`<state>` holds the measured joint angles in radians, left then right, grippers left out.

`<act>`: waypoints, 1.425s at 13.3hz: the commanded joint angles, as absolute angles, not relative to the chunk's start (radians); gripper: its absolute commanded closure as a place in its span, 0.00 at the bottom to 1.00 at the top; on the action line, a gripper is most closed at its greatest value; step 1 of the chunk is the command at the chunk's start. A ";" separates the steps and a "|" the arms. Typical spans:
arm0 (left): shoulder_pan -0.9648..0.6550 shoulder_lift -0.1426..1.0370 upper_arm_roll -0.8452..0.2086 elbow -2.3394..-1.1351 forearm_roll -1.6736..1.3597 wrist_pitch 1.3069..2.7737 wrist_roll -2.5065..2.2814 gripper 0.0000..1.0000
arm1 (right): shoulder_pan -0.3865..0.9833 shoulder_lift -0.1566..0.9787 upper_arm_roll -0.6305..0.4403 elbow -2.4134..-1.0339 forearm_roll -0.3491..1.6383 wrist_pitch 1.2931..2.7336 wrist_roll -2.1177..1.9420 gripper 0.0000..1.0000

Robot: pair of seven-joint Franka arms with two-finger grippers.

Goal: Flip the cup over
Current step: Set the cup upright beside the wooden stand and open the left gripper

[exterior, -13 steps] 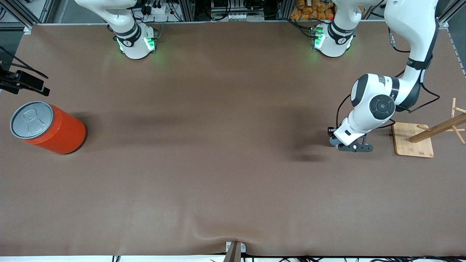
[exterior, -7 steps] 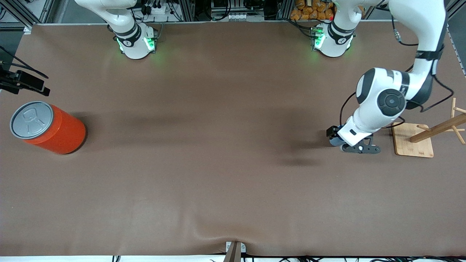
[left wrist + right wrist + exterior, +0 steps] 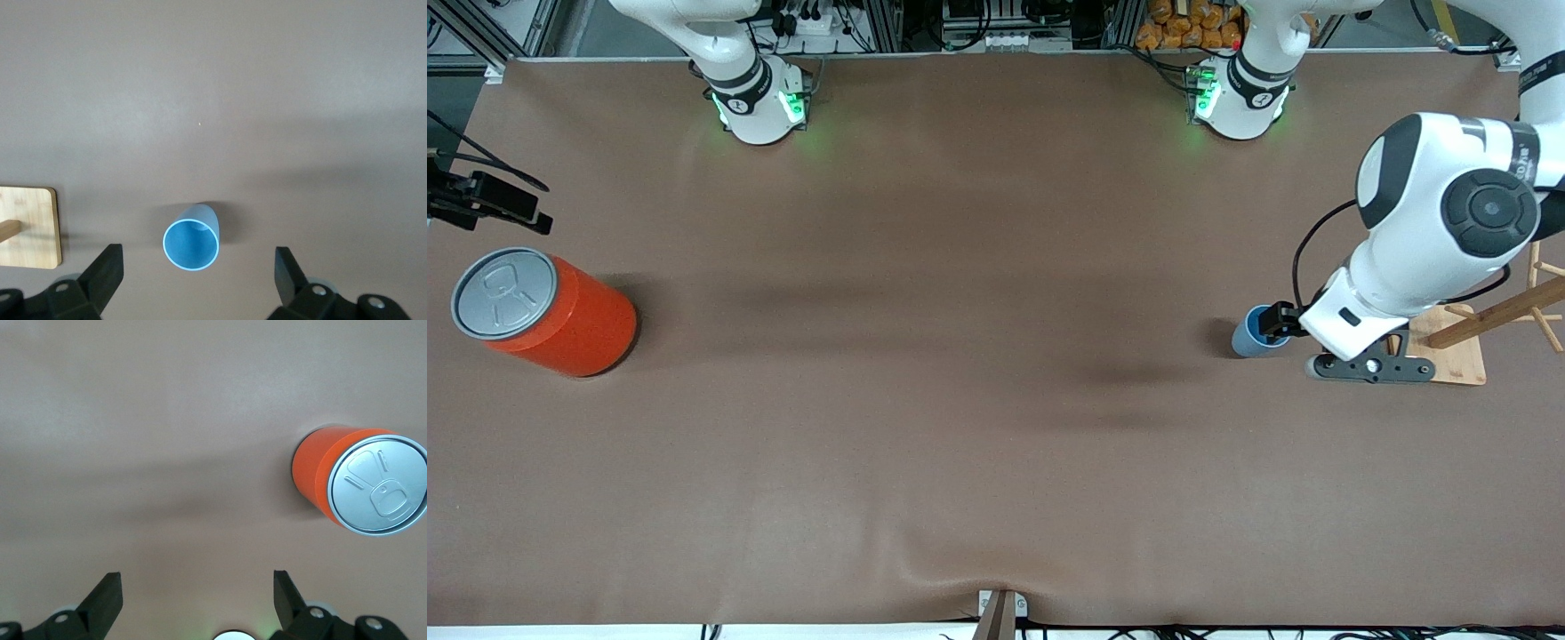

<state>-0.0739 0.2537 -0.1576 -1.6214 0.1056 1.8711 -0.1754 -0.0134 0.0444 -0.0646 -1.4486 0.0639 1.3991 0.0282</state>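
Seen from the high front camera: a brown table (image 3: 960, 400), both arm bases along the top edge. Toward the left arm's end, a small light-blue cup (image 3: 1252, 332) standing upright on the table, mouth up, partly covered by the left arm's wrist. Left gripper (image 3: 1369, 368) raised above the table, over the spot between the cup and a wooden board (image 3: 1449, 360) that carries a slanted wooden rack (image 3: 1507, 311). At the right arm's end, a large orange can (image 3: 551, 313) with a grey lid, well apart from the cup. Right gripper (image 3: 480, 203) only just visible at that edge of the front view, above the table beside the can, waiting.

Shown only by the left wrist view: the cup's (image 3: 191, 240) open mouth from straight above, blue inside, rim round and level. Both fingers (image 3: 103, 275) of the left gripper (image 3: 198, 273) spread wide, one on each side of the cup, touching neither rim nor wall. Cup free on the table, below and between the fingers. A corner of the wooden board (image 3: 30, 227) just beside.

Shown only by the right wrist view: right gripper (image 3: 198, 593) fingers (image 3: 107, 597) likewise spread wide and holding nothing, over bare table, with the orange can (image 3: 360, 483) standing near, lid pull-tab visible.

Not shown by either wrist view: the arms themselves and the wide gap between can and cup.
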 commanded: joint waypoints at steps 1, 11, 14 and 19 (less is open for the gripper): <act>-0.061 0.275 -0.160 -1.540 0.117 1.842 -0.176 0.00 | -0.020 0.031 -0.064 -1.448 0.078 1.388 0.041 0.00; -0.052 0.256 -0.147 -1.480 0.115 1.835 -0.184 0.00 | -0.020 0.031 -0.066 -1.448 0.078 1.388 0.041 0.00; -0.052 0.253 -0.147 -1.480 0.115 1.833 -0.184 0.00 | -0.020 0.031 -0.064 -1.448 0.078 1.388 0.041 0.00; 0.041 0.215 -0.216 -1.476 0.103 1.775 -0.179 0.00 | -0.021 0.031 -0.066 -1.448 0.078 1.388 0.041 0.00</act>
